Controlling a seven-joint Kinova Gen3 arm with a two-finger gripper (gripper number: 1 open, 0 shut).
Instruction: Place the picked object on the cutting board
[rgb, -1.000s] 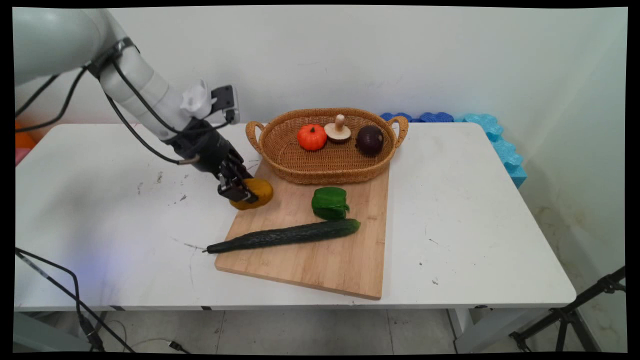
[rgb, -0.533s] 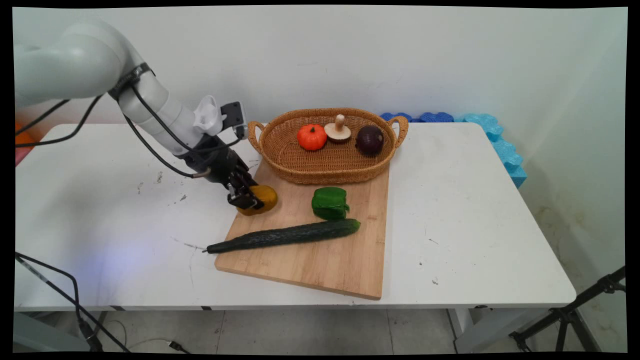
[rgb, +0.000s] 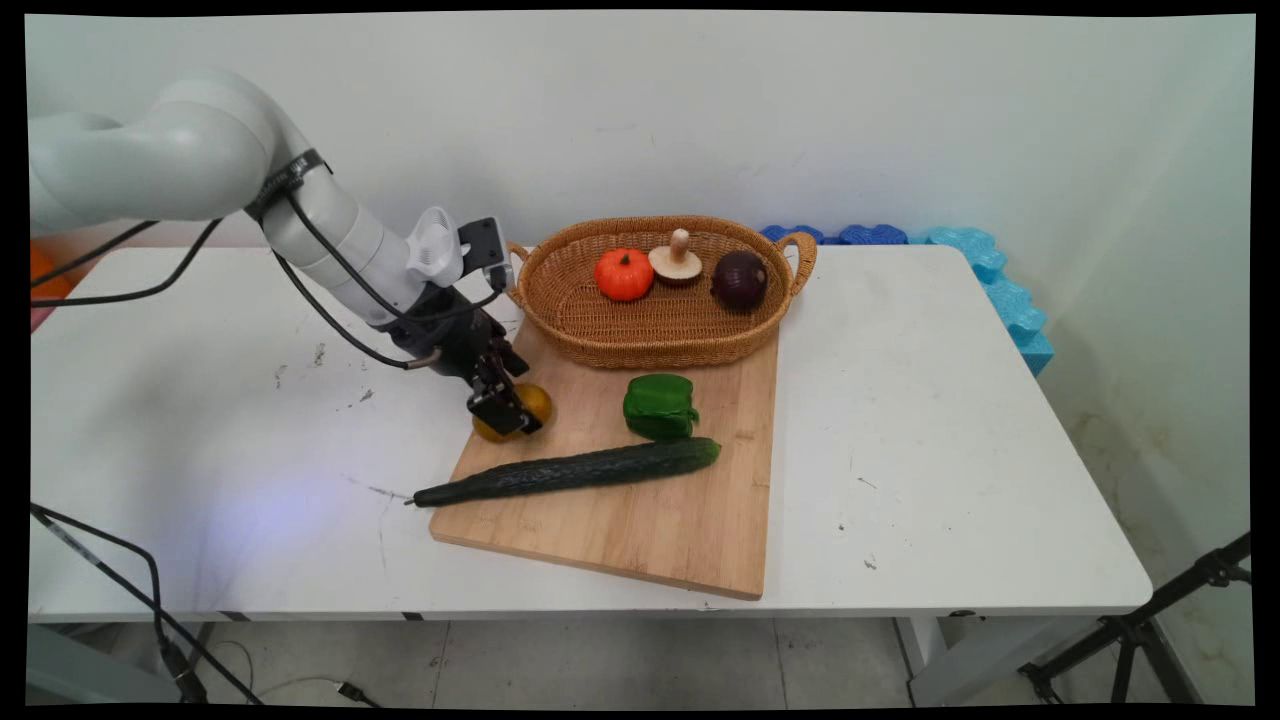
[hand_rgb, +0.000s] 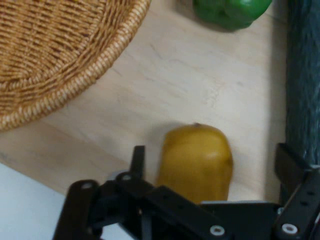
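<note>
Main view: the gripper (rgb: 507, 408) has moved down over the last second, setting the yellow fruit (rgb: 527, 404) down on the cutting board (rgb: 650, 520). Hand view: the fingers (hand_rgb: 137, 161) now stand spread, released, the yellow fruit (hand_rgb: 196, 161) lying between them on the cutting board (hand_rgb: 165, 80) near the basket (hand_rgb: 55, 55).

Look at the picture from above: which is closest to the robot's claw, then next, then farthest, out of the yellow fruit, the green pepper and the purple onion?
From the gripper:
1. Yellow fruit, right between the fingers, on the board's left corner.
2. Green pepper, mid-board, to the right.
3. Purple onion, in the basket's right end.
</note>
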